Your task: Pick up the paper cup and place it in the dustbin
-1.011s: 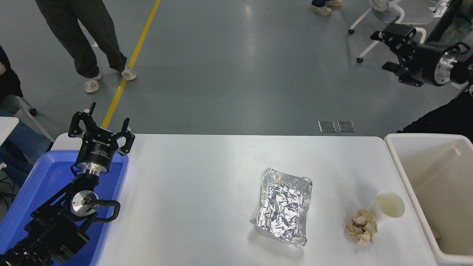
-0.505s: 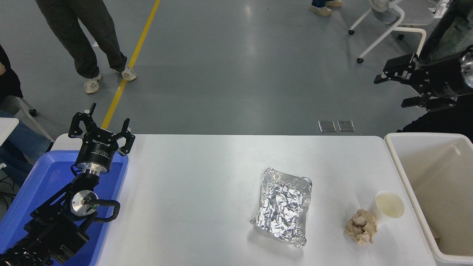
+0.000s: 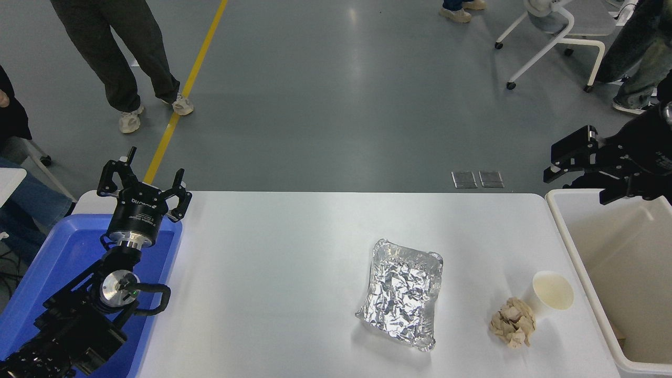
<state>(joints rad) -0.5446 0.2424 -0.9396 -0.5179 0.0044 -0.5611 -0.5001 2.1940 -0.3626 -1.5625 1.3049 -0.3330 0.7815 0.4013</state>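
Observation:
The white paper cup (image 3: 551,293) stands upright near the table's right edge, close to the front, touching a crumpled tan paper ball (image 3: 513,328). The off-white dustbin (image 3: 572,247) stands right of the table, just beside the cup. My right gripper (image 3: 583,176) is open and empty, high at the right edge over the bin's far corner, well behind the cup. My left gripper (image 3: 144,181) is open and parked at the lower left over the blue tray.
A crumpled foil tray (image 3: 403,291) lies left of the cup. A blue plastic tray (image 3: 52,262) sits at the table's left end. A person's legs (image 3: 121,58) stand at the far left. An office chair (image 3: 562,31) is at the top right.
My right gripper has come down and toward the table, from high at the top right to just over the bin's far corner. The cup and left arm have not moved.

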